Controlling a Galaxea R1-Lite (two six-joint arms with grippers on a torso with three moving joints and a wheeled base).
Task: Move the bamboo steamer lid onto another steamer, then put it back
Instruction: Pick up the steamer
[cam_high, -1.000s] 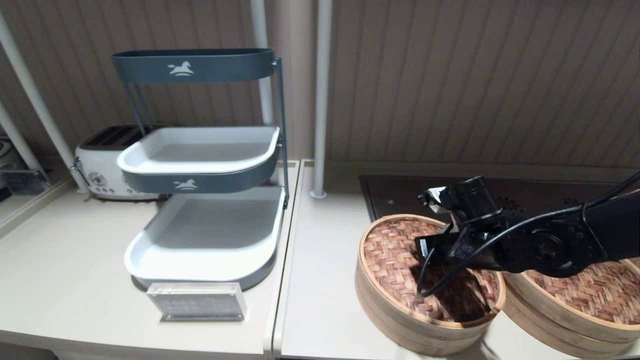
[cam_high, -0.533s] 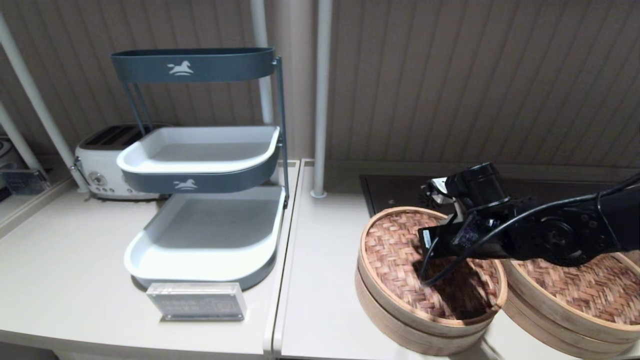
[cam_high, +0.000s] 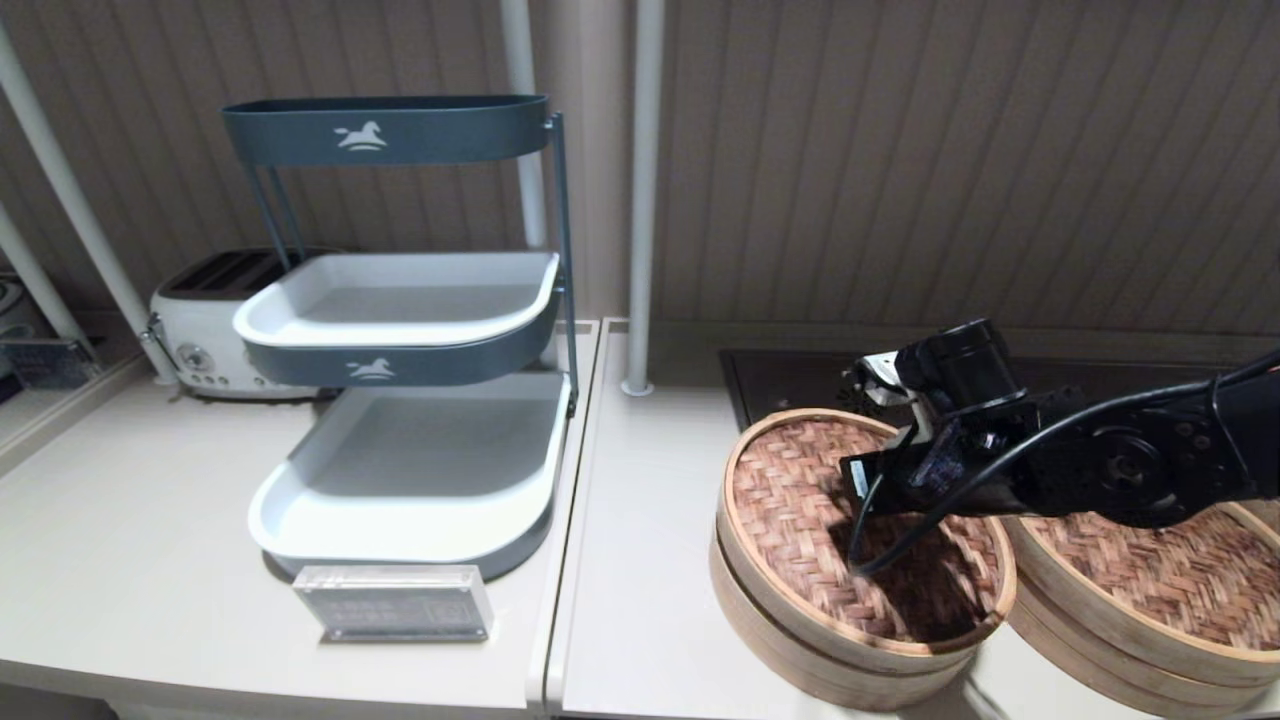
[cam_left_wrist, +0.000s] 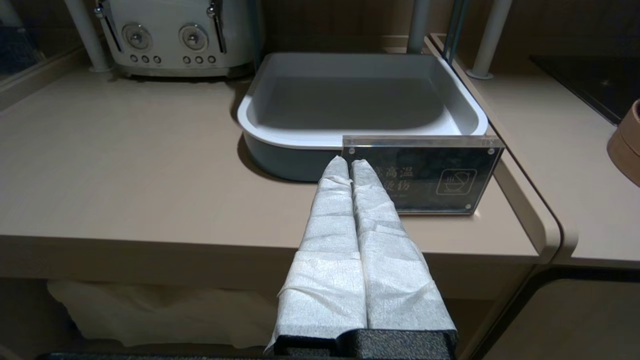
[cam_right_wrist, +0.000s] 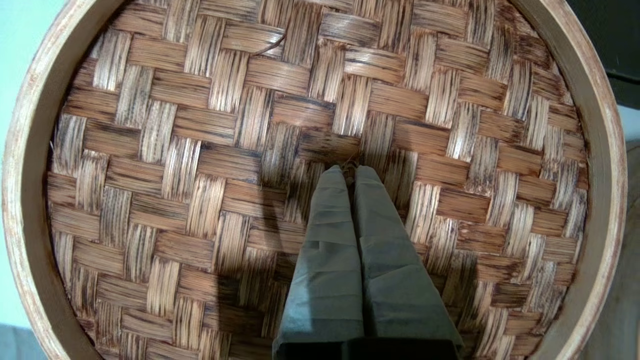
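The bamboo steamer lid (cam_high: 790, 500), woven in mottled tan and dark brown strips with a pale hoop rim, sits tilted just above its steamer base (cam_high: 800, 655) at the right of the counter. Whether its near edge still rests on the base is unclear. My right gripper (cam_right_wrist: 348, 170) is shut on the small central knot of the lid (cam_right_wrist: 200, 150). In the head view the right arm (cam_high: 1100, 470) hides the fingers. Another steamer (cam_high: 1150, 600), with its own woven lid, stands close on the right. My left gripper (cam_left_wrist: 348, 162) is shut and empty, parked low before the counter's front edge.
A three-tier grey and white tray rack (cam_high: 410, 470) fills the left counter, with a white toaster (cam_high: 200, 340) behind it and an acrylic sign (cam_high: 395, 603) in front. A black hob (cam_high: 790, 385) lies behind the steamers. A white pole (cam_high: 640, 200) stands at the back.
The right arm has risen and drawn back a little, and the lid in its grip has come up with it, tilting off the steamer base. The left arm has not moved.
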